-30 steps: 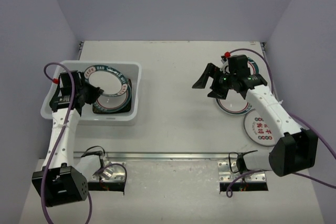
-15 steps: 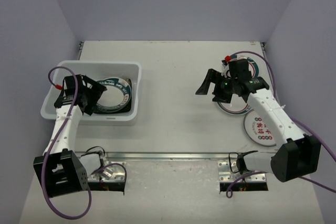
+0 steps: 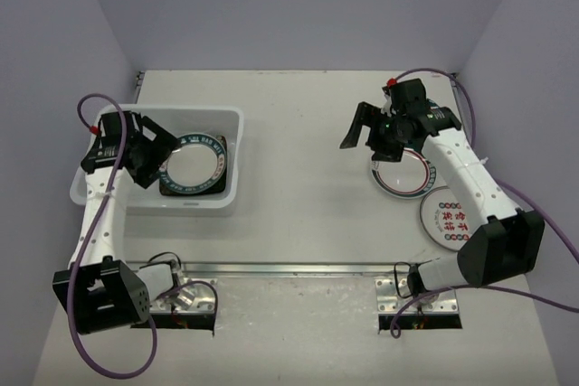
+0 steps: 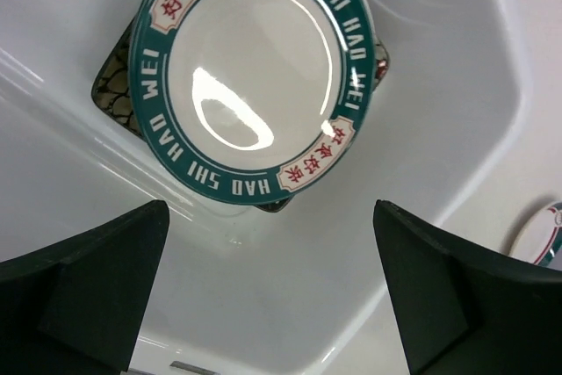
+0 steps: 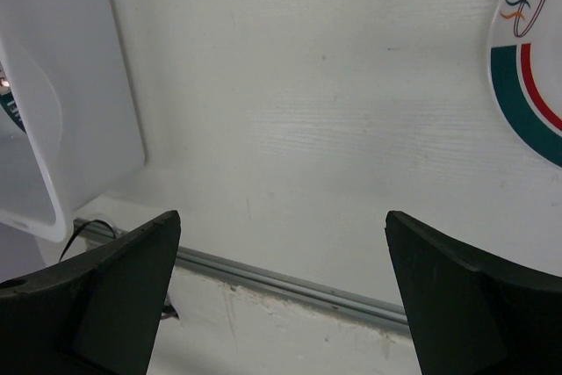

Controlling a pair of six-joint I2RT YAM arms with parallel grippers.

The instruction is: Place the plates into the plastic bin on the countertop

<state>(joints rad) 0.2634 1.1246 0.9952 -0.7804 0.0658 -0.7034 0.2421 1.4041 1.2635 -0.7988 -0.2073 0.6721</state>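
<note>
- I am watching the left gripper [image 3: 160, 157] hanging over the 9 o'clock end of the plastic bin [image 3: 185, 113], its jaws spread wide and gripping nothing
- A round teal-rimmed plate [image 4: 255, 76] is lying flat inside the bin toward its 3 o'clock side, resting on a black square plate [image 4: 110, 85] whose corners are peeking out from beneath it
- The bin is sitting on the countertop [image 3: 298, 124] at about 9 o'clock in the overhead view, near the metal rail [image 3: 289, 268] running along the 6 o'clock edge
- The right gripper [image 3: 359, 146] is hovering above bare countertop at about 2 o'clock, its jaws standing wide apart and empty, its fingers reaching toward 8 o'clock
- I am seeing three more round plates lying on the countertop at 3 o'clock: one mostly hidden under the right arm, a banded plate [image 3: 398, 178] partly under the right arm [image 3: 461, 169], and a plate with red characters [image 3: 448, 219] just at its 5 o'clock; I cannot tell whether the last two are touching
</note>
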